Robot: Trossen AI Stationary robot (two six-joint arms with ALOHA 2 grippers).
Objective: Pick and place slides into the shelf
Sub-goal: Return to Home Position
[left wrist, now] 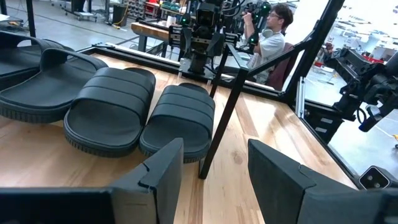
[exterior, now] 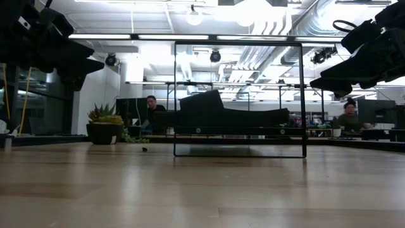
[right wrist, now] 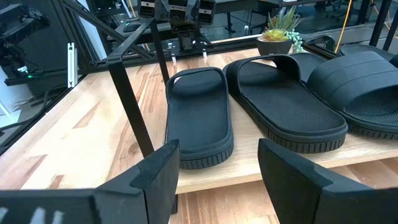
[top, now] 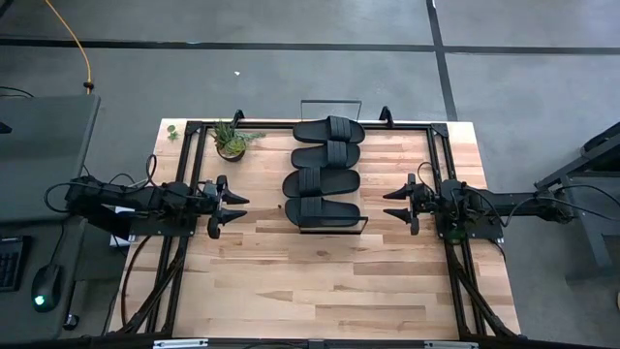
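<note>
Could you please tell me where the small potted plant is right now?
In the high view, the potted plant stands near the tabletop's upper-left corner, left of the shelf and its slides.

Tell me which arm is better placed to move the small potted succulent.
Left. The green succulent in its dark pot stands on that arm's side, near the open left tool. The open right tool would have to cross the light-wood shelf holding four black slides.
</note>
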